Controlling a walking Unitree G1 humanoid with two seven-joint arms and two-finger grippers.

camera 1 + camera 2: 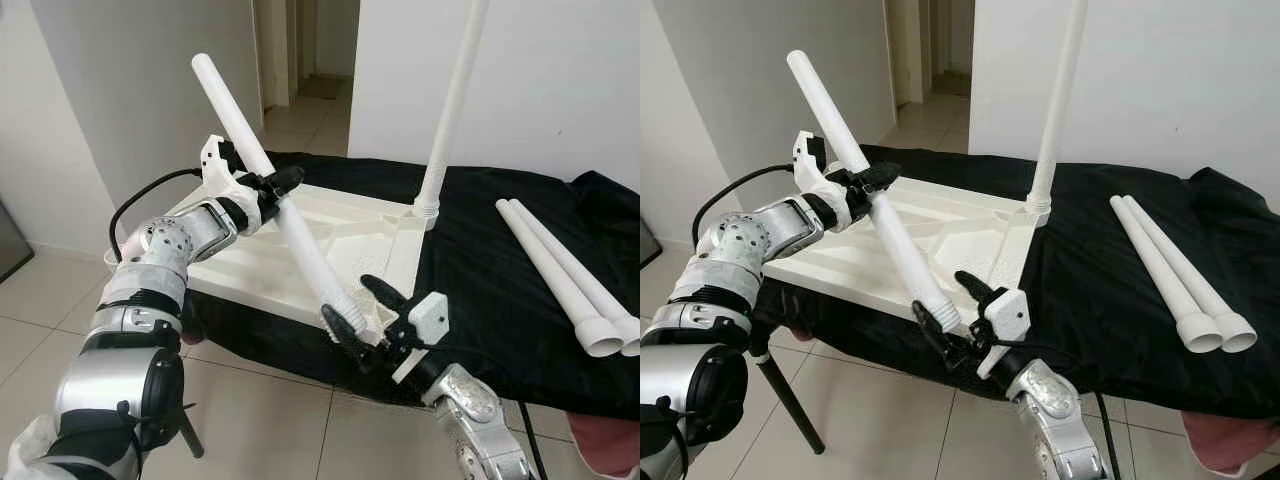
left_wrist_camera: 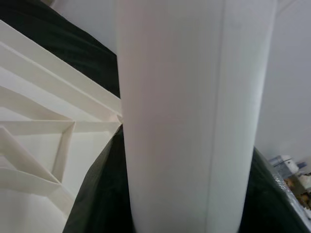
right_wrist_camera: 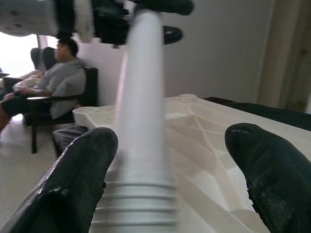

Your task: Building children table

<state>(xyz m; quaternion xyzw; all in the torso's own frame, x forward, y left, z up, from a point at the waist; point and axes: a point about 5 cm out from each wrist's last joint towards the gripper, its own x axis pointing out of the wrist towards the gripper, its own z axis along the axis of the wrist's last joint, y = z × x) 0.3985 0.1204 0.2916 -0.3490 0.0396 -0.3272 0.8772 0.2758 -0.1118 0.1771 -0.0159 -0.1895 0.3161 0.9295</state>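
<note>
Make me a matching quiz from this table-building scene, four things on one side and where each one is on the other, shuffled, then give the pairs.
Things
1. tilted leg
2. upright leg
3. two spare legs
4. tabletop

Places
A. lying side by side on the black cloth, off to the robot's right
B. upside down on the black cloth
C. standing in the tabletop's far corner socket
D. held by the left end effector mid-shaft, threaded end between the fingers of the right end effector

Pairs: 1-D, 2-C, 3-A, 4-B
</note>
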